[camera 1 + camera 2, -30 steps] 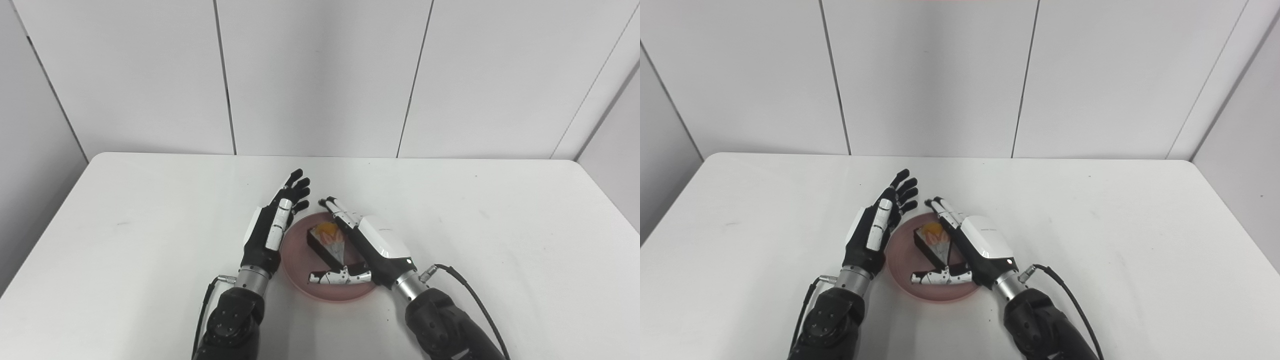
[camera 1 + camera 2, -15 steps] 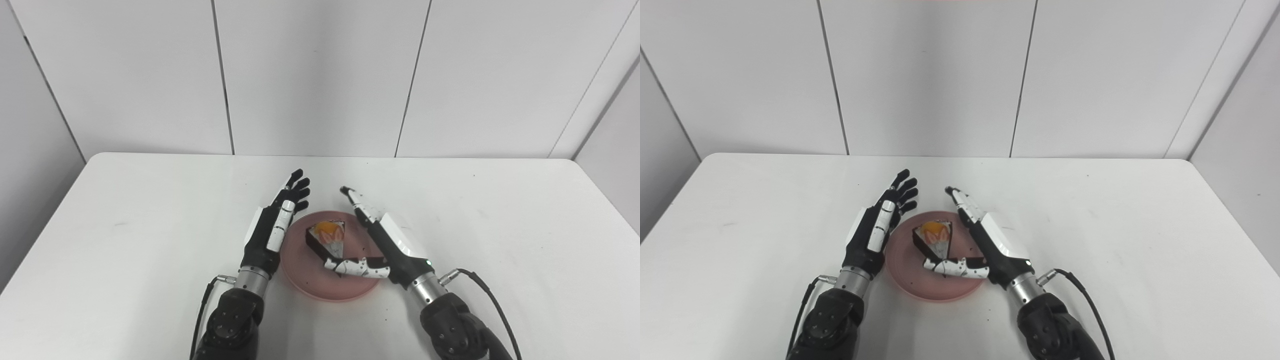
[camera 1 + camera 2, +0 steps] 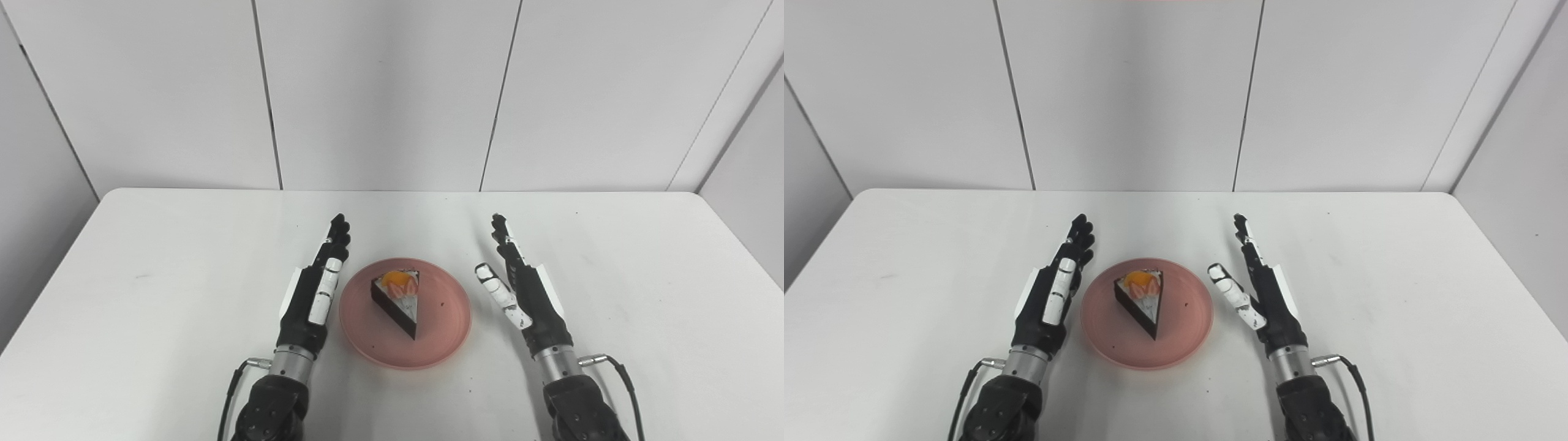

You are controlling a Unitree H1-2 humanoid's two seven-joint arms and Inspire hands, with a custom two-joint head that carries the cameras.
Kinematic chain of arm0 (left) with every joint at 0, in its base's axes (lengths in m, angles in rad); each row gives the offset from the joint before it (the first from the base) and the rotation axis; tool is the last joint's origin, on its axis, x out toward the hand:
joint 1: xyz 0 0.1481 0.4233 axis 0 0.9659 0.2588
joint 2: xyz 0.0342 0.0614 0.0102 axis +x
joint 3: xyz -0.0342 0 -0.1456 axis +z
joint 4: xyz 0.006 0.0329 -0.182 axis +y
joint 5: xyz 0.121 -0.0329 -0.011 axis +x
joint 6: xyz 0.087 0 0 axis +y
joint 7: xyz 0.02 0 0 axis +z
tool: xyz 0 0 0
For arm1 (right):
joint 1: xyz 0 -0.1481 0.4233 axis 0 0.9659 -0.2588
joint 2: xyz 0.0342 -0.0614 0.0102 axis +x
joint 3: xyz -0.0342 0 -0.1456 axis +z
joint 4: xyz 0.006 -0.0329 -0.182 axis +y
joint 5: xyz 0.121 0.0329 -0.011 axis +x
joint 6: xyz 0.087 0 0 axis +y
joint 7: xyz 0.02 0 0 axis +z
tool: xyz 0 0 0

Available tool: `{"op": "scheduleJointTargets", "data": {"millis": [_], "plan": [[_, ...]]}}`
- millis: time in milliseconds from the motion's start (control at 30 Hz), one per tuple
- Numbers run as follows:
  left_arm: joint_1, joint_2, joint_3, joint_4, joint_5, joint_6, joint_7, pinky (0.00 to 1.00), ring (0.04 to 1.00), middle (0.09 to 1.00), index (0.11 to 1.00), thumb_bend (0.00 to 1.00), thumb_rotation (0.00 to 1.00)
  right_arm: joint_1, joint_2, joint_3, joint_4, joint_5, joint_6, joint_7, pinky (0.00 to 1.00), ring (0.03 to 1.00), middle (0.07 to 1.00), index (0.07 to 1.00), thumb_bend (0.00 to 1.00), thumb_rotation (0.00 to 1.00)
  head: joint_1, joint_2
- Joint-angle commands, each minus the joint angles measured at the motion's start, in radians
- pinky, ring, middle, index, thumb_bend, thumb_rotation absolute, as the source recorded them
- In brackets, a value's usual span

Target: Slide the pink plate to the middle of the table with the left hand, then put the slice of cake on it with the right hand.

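Observation:
The pink plate (image 3: 441, 331) lies near the middle of the white table. On it rests the slice of cake (image 3: 397, 299), a dark wedge with white top and orange and red fruit at its wide end. My left hand (image 3: 312, 291) stands on edge just left of the plate, fingers straight and apart, holding nothing. To the right of the plate, clear of it, my right hand (image 3: 527, 291) is also open, thumb spread toward the plate.
The white table (image 3: 153, 257) runs back to a white panelled wall. A few dark crumbs (image 3: 441, 302) lie on the plate and on the table in front of it.
My right hand has let go of the cake and drawn back to the right, off the plate. My left hand has shifted slightly left. The view has moved a little.

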Motion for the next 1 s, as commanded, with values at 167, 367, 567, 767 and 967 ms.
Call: {"op": "scheduleJointTargets", "data": {"millis": [167, 367, 567, 767, 967], "plan": [[0.081, 0.000, 0.044, -0.070, -0.062, 0.160, 0.007, 1.00, 1.000, 1.000, 1.000, 0.58, 1.00, 0.016, 0.023, -0.021, -0.030, 0.124, -0.015, 0.057, 1.00, 1.000, 1.000, 1.000, 0.66, 0.89, 0.004, 0.006], [0.096, 0.002, 0.049, -0.106, -0.093, 0.247, 0.011, 1.00, 1.000, 1.000, 1.000, 0.61, 1.00, 0.045, 0.048, -0.034, -0.059, 0.138, 0.009, 0.041, 1.00, 0.975, 0.994, 1.000, 0.62, 0.87, 0.012, 0.010], [0.092, 0.008, 0.051, -0.117, -0.105, 0.300, 0.009, 1.00, 1.000, 1.000, 1.000, 0.65, 1.00, 0.072, 0.078, -0.050, -0.106, 0.152, 0.067, 0.029, 1.00, 0.981, 1.000, 1.000, 0.60, 0.89, 0.012, 0.012], [0.077, 0.028, 0.041, -0.081, -0.111, 0.273, -0.015, 1.00, 1.000, 1.000, 1.000, 0.63, 1.00, 0.060, 0.077, -0.058, -0.105, 0.159, 0.106, 0.030, 1.00, 0.996, 1.000, 1.000, 0.63, 0.91, 0.005, 0.011], [0.040, 0.039, 0.035, -0.022, -0.104, 0.192, -0.030, 1.00, 1.000, 1.000, 1.000, 0.65, 1.00, 0.026, 0.092, -0.070, -0.053, 0.156, 0.098, 0.012, 1.00, 0.987, 1.000, 1.000, 0.63, 0.88, 0.003, 0.011]]}}
